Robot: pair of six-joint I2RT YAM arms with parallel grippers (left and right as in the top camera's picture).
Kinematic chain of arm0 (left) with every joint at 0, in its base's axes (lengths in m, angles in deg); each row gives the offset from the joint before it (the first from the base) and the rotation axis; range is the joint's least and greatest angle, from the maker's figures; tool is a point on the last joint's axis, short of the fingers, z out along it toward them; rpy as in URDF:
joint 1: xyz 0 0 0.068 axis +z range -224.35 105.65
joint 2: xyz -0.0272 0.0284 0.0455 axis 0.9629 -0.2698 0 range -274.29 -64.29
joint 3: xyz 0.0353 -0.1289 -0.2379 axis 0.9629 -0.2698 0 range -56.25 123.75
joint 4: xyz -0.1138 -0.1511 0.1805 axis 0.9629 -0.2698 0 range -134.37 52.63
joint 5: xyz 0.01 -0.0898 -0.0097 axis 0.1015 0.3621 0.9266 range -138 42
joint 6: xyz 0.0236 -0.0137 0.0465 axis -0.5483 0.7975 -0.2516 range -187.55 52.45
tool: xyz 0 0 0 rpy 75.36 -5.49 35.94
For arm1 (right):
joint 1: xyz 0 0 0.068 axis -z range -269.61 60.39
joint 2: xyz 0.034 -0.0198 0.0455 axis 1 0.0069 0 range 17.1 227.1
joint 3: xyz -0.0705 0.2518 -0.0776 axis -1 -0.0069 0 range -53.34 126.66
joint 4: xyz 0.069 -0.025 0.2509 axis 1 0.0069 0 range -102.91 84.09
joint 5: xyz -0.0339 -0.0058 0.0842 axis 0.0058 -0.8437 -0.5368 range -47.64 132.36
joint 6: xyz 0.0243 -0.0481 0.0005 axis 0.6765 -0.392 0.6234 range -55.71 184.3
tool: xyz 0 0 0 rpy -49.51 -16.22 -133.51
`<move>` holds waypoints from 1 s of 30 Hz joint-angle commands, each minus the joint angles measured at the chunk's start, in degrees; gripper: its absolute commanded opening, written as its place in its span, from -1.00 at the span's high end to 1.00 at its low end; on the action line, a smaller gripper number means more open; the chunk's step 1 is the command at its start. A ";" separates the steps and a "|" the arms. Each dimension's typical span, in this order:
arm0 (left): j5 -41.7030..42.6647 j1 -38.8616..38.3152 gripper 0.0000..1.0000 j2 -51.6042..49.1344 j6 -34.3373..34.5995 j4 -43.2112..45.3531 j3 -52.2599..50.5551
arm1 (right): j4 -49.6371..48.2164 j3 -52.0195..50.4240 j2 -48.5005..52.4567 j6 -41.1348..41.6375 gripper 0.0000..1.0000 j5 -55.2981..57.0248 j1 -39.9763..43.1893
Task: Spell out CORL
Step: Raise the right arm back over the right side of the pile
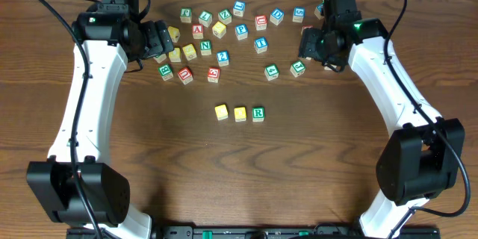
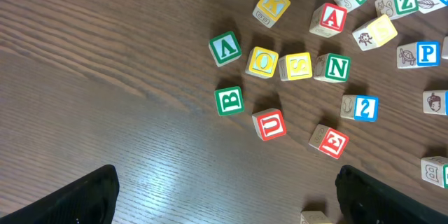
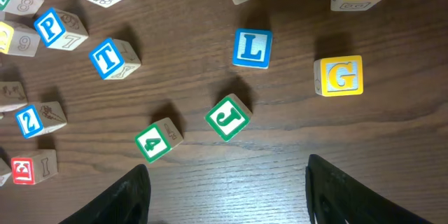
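Observation:
In the overhead view a short row lies at mid-table: a yellow-topped cube (image 1: 221,112), a second yellow-topped cube (image 1: 240,113) and the green-framed R cube (image 1: 258,113), side by side. The yellow cubes' top letters are too small to read. The blue-framed L cube (image 3: 252,48) shows in the right wrist view, flat on the table beyond a green J cube (image 3: 227,117). My right gripper (image 3: 227,199) hangs open above bare wood short of both; overhead my right gripper (image 1: 306,45) covers that spot. My left gripper (image 1: 160,39) (image 2: 231,206) is wide open over the left cluster, holding nothing.
Loose cubes are scattered across the back of the table. Near the L are a yellow G (image 3: 339,75), a green 4 (image 3: 157,140) and a blue T (image 3: 112,58). Right of the left gripper lie a red A (image 2: 332,18), green N (image 2: 334,68), B (image 2: 229,100) and red U (image 2: 270,124).

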 commanded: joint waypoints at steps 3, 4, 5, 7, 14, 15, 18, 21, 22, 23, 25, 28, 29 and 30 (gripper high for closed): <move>-0.31 -0.09 -0.95 -0.44 0.09 0.04 -0.39 | 0.44 1.01 -0.66 0.57 -0.31 -0.96 -1.42; -0.33 -0.09 -0.95 -0.55 0.09 0.04 -0.39 | 0.42 1.27 -0.66 0.57 -0.30 -1.86 -1.60; -0.31 -0.09 -0.95 -0.81 0.11 0.07 -0.39 | 0.42 1.51 -0.66 0.52 -0.31 -2.34 -1.70; -0.31 -0.09 -0.95 -1.27 0.26 0.07 -0.39 | 0.94 2.73 -0.66 0.09 -0.31 -2.84 -1.86; -0.28 -0.09 -0.95 -2.93 0.33 0.79 -0.39 | 6.67 12.00 0.33 -2.05 -0.35 -2.78 -3.52; -0.26 -0.09 -0.95 -3.02 0.33 0.87 -0.39 | 7.19 12.96 0.63 -2.45 -0.36 -2.80 -3.82; -0.26 -0.09 -0.95 -3.21 0.33 0.92 -0.39 | 8.68 15.32 1.16 -3.17 -0.38 -2.78 -4.76; -0.24 -0.09 -0.95 -3.21 0.31 1.18 -0.39 | 9.01 17.05 1.73 -4.22 -0.38 -2.78 -6.08; -0.24 -0.09 -0.95 -3.21 0.33 1.29 -0.39 | 9.03 17.29 1.81 -4.35 -0.38 -2.80 -6.21; 0.22 -0.09 -0.95 -3.21 0.28 1.53 -0.39 | 9.03 17.81 2.34 -4.59 -0.39 -2.78 -6.73; 1.53 -0.15 -0.95 -3.21 0.26 2.01 -0.39 | 8.96 17.86 2.86 -4.98 -0.40 -2.78 -7.26; 2.29 -0.83 -0.95 -3.21 0.24 3.69 -0.39 | 8.66 17.86 4.26 -5.20 -0.65 -2.75 -8.04; 2.29 -1.62 -0.96 -3.21 0.24 4.61 -0.39 | 8.13 17.86 5.09 -5.20 -0.90 -2.64 -8.26; 2.29 -2.03 -0.95 -3.21 0.24 4.87 -0.39 | 7.80 17.86 5.73 -5.18 -0.97 -2.67 -8.26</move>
